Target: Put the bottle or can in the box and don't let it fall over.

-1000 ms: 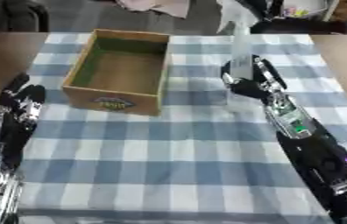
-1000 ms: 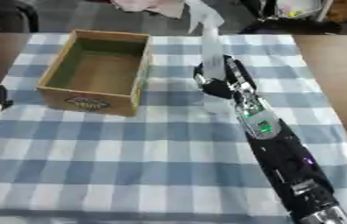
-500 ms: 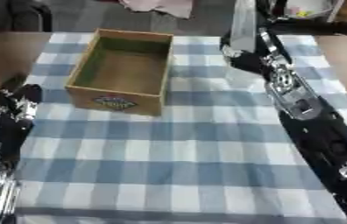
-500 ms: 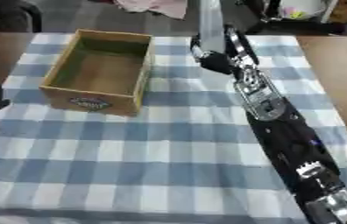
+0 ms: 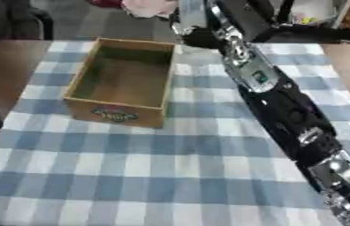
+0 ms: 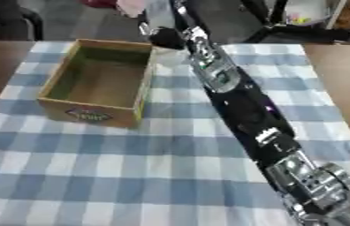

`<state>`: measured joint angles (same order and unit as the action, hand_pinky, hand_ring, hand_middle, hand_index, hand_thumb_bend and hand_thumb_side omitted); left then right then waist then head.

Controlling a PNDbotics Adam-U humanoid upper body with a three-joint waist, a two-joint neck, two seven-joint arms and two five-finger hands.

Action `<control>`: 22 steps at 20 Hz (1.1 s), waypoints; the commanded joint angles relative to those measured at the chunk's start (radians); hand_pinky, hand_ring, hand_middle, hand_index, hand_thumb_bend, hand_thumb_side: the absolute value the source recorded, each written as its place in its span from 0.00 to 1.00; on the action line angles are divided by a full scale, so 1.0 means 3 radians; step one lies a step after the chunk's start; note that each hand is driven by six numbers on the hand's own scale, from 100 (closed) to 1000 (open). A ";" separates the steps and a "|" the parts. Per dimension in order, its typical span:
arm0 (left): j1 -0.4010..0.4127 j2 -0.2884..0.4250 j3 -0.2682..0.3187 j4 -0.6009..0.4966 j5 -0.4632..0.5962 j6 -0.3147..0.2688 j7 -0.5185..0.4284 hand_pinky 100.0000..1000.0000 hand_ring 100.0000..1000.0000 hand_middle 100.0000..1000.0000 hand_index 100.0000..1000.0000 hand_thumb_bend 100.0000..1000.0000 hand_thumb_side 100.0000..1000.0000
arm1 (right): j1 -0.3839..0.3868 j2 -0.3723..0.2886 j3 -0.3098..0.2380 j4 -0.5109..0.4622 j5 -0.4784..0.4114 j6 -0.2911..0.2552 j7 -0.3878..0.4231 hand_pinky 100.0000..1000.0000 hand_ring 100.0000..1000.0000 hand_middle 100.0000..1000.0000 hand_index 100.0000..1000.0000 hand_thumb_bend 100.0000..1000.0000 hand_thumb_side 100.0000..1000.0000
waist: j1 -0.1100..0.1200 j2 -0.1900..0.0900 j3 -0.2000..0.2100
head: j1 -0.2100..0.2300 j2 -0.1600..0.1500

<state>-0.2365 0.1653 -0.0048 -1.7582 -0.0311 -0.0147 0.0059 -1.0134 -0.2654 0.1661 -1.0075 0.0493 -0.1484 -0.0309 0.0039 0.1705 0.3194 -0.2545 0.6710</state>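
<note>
Beyond the box's [image 5: 124,81] far right corner, right hand [image 5: 201,37] gripping bottle [image 5: 191,15]

1. Right hand [image 5: 201,37] carried from table's right-middle up to far edge, now just beyond box [image 5: 124,81] far-right corner.
2. Bottle [image 6: 159,17] lifted off cloth, held upright in that hand, top cut off by picture edge.
3. Left hand largely gone from view; camera tilted.

A blue-and-white checked cloth [image 5: 170,163] lies under a tan box [image 5: 124,84] (olive-green inside) and a black-and-silver arm [image 6: 244,103].
</note>
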 commanded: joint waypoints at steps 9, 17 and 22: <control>-0.0111 0.0007 -0.0054 -0.0091 0.0032 -0.0004 -0.0078 0.83 0.95 0.93 0.95 0.34 0.59 | -0.0150 0.0283 -0.0056 0.0199 0.0285 -0.0114 0.0026 0.79 0.49 0.11 0.25 0.00 0.00 | -0.0029 0.0043 0.0193 | -0.0260 -0.0163; -0.0113 0.0002 -0.0057 -0.0085 0.0029 -0.0001 -0.0086 0.83 0.95 0.93 0.95 0.34 0.59 | -0.0054 0.0381 0.0073 0.0191 0.0562 -0.0369 0.0261 0.87 0.71 0.49 0.64 0.04 0.00 | -0.0050 0.0055 0.0190 | -0.0270 -0.0170; -0.0094 0.0003 -0.0057 -0.0072 0.0010 0.0000 -0.0088 0.83 0.95 0.93 0.95 0.34 0.59 | 0.0008 0.0354 0.0105 0.0165 0.0841 -0.0598 0.0518 0.94 0.82 0.80 1.00 0.40 0.34 | -0.0052 0.0055 0.0141 | -0.0251 -0.0162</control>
<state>-0.2567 0.1573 -0.0215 -1.7638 -0.0269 -0.0137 -0.0176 -0.9937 -0.1461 0.1979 -0.9356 0.2788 -0.3115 0.1066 -0.0174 0.2002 0.3611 -0.3310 0.6308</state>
